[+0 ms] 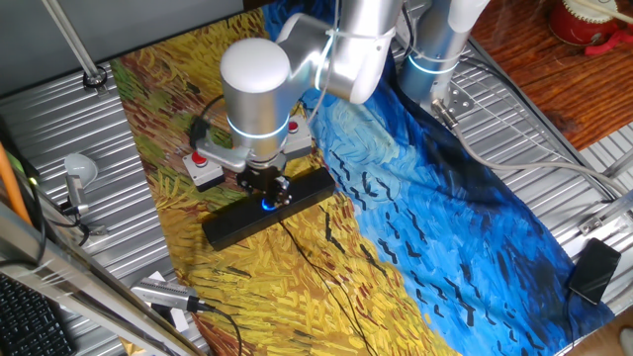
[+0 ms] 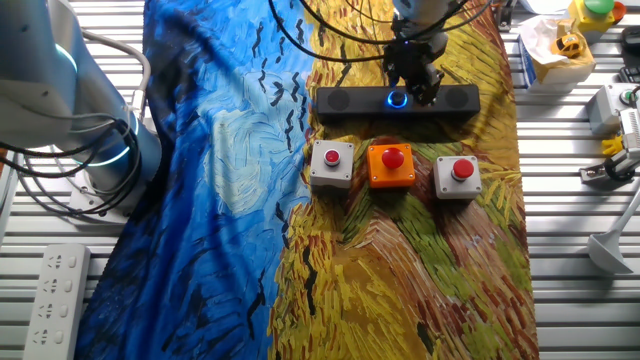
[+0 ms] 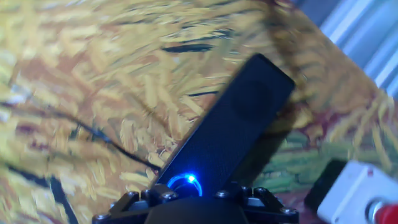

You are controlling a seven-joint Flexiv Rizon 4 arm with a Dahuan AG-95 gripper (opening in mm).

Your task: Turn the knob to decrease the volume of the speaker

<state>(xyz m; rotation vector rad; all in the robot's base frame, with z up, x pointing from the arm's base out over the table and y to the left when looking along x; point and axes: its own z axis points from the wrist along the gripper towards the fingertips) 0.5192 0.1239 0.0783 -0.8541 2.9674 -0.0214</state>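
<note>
The hand hovers at the knob, mid-speaker, upper centre of frame; whether its fingers pinch it cannot be told. Next likely: a firm grip, then rotating

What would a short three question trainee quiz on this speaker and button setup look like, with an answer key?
1. True or false: the claw is at the speaker's glowing knob, not over a button box.
2. Multiple choice: in the other fixed view, what color is the middle button box? A grey, B orange, C blue.
3. Fill in: the ring around the knob glows ____.

Key: 1 true. 2 B. 3 blue.
</note>
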